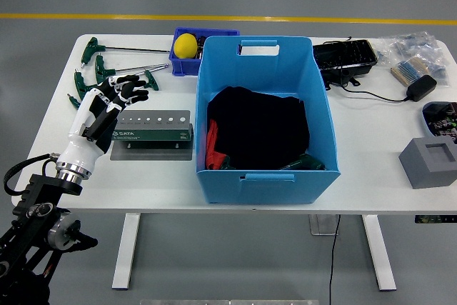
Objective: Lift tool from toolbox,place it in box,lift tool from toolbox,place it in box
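The green tool holder (151,128) lies on a grey plate left of the big blue box (321,116). Its row of holes looks empty. My left hand (114,101), white with black fingers, hovers over the holder's left end with its fingers spread and nothing in them. Several green T-handle wrenches (118,51) lie on the table behind the hand. Inside the blue box I see a black cloth (260,125), something red (211,144) and green handles (307,162) at the front. My right arm is out of view.
A small dark blue bin (178,66) with a yellow ball (185,45) stands behind the holder. To the right of the box are a black tray (344,55), a cable with an adapter (421,87), plastic bags (414,44) and a grey block (428,162).
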Available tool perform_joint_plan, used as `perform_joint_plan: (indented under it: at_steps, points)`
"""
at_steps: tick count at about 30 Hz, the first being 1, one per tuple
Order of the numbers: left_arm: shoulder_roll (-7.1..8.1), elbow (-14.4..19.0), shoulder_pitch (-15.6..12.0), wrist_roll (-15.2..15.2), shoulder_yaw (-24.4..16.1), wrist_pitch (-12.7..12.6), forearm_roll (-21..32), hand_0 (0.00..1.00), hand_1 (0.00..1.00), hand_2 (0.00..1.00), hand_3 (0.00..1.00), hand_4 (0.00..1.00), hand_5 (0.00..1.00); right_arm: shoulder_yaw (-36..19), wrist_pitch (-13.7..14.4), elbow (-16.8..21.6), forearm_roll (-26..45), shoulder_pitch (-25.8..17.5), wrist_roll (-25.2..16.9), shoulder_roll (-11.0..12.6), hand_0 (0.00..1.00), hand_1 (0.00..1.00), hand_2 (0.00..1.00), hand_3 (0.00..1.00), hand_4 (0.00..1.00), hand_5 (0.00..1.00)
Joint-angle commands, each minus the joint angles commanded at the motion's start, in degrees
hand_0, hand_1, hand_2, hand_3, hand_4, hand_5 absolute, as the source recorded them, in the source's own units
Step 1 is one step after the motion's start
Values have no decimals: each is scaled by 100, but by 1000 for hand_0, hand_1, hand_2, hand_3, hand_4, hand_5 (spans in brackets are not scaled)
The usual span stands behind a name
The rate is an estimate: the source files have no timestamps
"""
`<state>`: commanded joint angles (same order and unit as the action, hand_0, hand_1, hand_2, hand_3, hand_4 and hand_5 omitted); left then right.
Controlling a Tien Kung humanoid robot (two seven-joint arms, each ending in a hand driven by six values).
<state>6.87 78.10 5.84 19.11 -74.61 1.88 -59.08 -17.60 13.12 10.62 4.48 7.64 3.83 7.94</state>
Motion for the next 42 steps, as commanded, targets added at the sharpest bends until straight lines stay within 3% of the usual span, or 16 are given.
perform_joint_plan:
  at_steps: [2,3,7,22,25,29,34,38,42]
  points:
    - [-8,-10,27,33,-44,70,-99,645,672,729,613,863,555,-65,-7,0,-165,-16,36,0,651,632,727,601,838,713]
    - [-7,-17,38,42,-61,109,-123,717,732,806,693,878,603,-63,-14,0,-185,-28,39,0,651,632,726,599,835,711]
    - [13,-20,77,61,-145,241,-189,717,732,806,693,878,603,40,-34,-3,-5,-85,-1,-11,651,632,726,599,835,711]
    - [-25,-158,-66,-132,-367,260,-365,734,751,820,713,878,623,-152,16,-11,-261,-181,81,-66,650,630,727,592,828,706]
    - [-37,-140,-80,-443,-574,347,-589,734,751,820,713,878,623,-222,29,-11,-353,-188,110,-73,650,630,727,592,828,706]
    - [35,-71,16,-1088,-1070,740,-1024,732,748,816,720,880,633,-242,43,-2,-421,-184,133,-64,650,631,727,592,826,706]
    - [193,-39,210,-1398,-1457,1021,-1284,734,748,818,730,894,665,-240,49,2,-451,-177,138,-51,650,630,724,590,824,705]
    - [155,-26,245,-1533,-1644,1195,-1410,734,748,818,730,894,665,-270,37,-2,-474,-179,134,-35,650,630,724,590,824,705]
    - [140,-20,191,-1498,-1655,1177,-1434,735,749,817,733,896,673,-269,26,-11,-442,-181,119,-22,649,629,721,590,822,709]
